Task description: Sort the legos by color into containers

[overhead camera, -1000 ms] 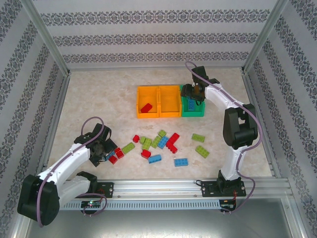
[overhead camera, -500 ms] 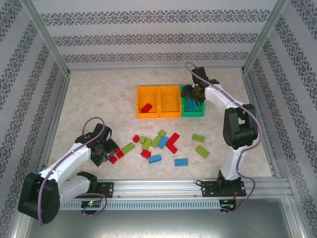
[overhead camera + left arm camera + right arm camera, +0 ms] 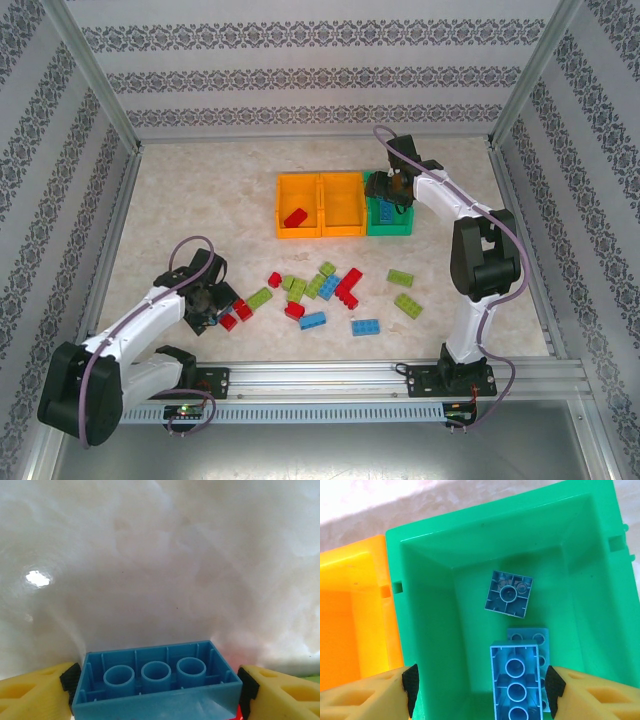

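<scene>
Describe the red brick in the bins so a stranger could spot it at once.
At the far middle of the table stands a row of three joined bins: two orange, one green. In the leftmost orange bin lies the red brick. It is the only red one in a bin; the other red bricks lie loose on the table.

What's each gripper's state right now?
Left gripper: shut on a blue brick.
Right gripper: open, holding nothing, over the green bin.
</scene>
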`<state>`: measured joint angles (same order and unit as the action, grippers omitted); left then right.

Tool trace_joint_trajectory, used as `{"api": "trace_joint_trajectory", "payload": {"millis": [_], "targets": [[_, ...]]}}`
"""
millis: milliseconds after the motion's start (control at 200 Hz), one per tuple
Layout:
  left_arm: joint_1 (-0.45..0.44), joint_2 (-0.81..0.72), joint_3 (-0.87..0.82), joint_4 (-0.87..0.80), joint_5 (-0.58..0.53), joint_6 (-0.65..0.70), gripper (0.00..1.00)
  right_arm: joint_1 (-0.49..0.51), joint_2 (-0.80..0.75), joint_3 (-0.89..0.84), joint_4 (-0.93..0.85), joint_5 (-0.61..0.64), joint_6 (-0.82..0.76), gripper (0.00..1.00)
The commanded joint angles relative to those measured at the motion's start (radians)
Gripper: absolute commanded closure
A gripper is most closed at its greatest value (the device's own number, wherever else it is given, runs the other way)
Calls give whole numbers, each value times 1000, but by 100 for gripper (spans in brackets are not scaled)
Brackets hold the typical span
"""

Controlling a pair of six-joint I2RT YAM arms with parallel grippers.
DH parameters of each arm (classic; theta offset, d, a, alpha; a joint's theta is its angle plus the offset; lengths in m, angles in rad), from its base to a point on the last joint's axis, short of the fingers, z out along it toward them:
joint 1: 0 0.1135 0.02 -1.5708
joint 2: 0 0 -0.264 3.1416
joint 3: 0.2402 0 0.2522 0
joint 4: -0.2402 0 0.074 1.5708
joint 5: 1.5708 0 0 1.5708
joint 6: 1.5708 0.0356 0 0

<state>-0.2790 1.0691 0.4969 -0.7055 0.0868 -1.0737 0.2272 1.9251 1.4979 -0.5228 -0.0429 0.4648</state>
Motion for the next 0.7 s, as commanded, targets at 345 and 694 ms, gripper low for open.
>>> {"api": "trace_joint_trajectory", "payload": {"millis": [345,694], "targets": [[10,29,-8,21,10,33,28,9,-29,-4,-11,9,1,30],[10,-29,69,-39,-56,48,42,6,-90,-34,28,0,3,29]]}}
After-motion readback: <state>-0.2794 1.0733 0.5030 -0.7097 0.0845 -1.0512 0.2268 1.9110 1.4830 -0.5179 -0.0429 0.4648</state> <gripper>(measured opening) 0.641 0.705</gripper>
